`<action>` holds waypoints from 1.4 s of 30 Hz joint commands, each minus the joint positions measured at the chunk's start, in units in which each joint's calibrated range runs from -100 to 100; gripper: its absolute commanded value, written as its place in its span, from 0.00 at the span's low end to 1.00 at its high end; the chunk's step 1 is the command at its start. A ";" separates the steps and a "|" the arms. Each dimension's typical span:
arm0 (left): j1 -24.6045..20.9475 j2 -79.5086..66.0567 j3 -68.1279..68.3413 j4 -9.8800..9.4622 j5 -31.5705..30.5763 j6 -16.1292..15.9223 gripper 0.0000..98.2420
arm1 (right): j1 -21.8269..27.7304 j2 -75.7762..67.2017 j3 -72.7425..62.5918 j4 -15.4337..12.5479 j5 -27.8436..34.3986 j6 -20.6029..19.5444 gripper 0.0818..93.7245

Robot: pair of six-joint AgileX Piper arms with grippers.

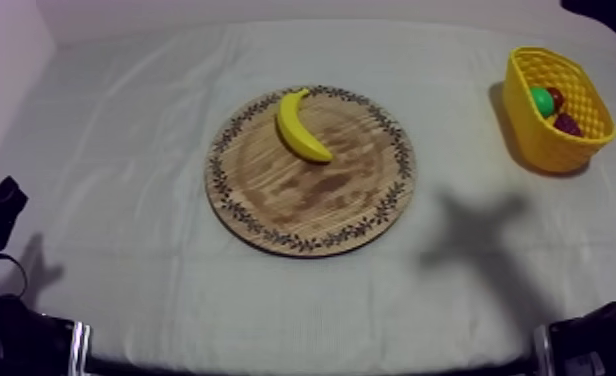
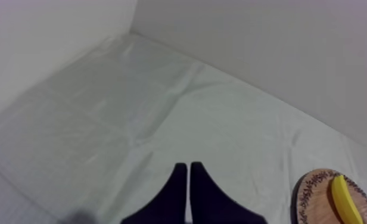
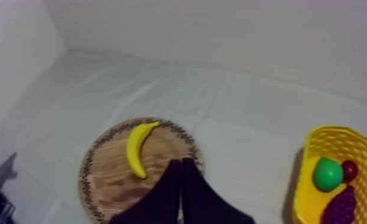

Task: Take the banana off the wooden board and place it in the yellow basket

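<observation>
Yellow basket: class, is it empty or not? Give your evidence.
Not empty: the yellow basket holds a green fruit, a small red fruit and grapes; the banana lies on the wooden board.

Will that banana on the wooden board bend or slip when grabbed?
The banana looks smooth and moulded, so probably stiff, perhaps slippery. Lying curved and flat on the wooden board, it would likely pivot rather than roll if pushed.

A green fruit (image 3: 327,174), a small red fruit (image 3: 349,170) and purple grapes (image 3: 341,207) lie close together.
</observation>
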 commanded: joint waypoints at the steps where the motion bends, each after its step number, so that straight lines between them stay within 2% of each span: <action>1: -0.02 0.04 0.00 0.03 0.00 -0.01 0.00 | -3.68 7.51 -3.86 0.58 0.38 -1.41 0.01; 10: -0.02 0.04 0.00 0.03 0.00 -0.01 0.00 | -12.17 23.59 -11.36 1.93 0.38 -5.24 0.01; 16: -0.02 0.04 0.00 0.03 0.00 -0.01 0.00 | -15.09 33.13 -14.73 3.38 -1.98 -7.39 0.01; 22: -0.02 0.04 0.00 0.03 0.00 -0.01 0.00 | -15.70 42.11 -17.70 5.18 -4.74 -9.79 0.01; 27: -0.02 0.04 0.00 0.03 0.00 -0.01 0.00 | -15.22 48.72 -19.05 7.56 -7.73 -13.05 0.01; 34: -0.02 0.04 0.00 0.03 0.00 -0.01 0.00 | -16.33 56.91 -22.74 13.01 -8.81 -19.33 0.01; 38: -0.02 0.04 0.00 0.03 0.00 -0.01 0.00 | -16.53 59.25 -24.32 14.14 -8.83 -20.74 0.07; 42: -0.02 0.04 0.00 0.03 0.00 -0.01 0.00 | -16.40 60.78 -24.98 14.28 -9.24 -21.14 0.26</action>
